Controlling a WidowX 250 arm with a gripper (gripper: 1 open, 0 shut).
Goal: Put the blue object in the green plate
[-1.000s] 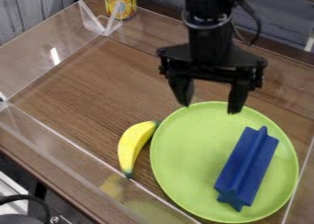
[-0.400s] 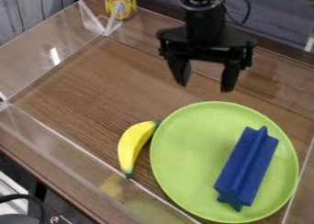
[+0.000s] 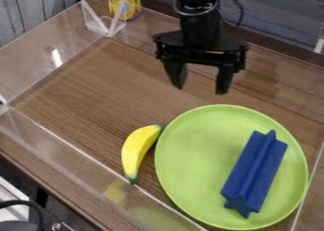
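Note:
The blue object, a long dark-blue block with a ridge, lies flat on the right half of the green plate. The plate rests on the wooden table at the front right. My gripper hangs over the table behind the plate, well clear of the block. Its two black fingers stand wide apart and hold nothing.
A yellow banana lies on the wood touching the plate's left rim. A yellow can stands at the back left. Clear plastic walls fence the table on the left and front.
The gripper has risen and drawn back from above the plate toward the rear left, staying open. The block, plate and banana have not moved.

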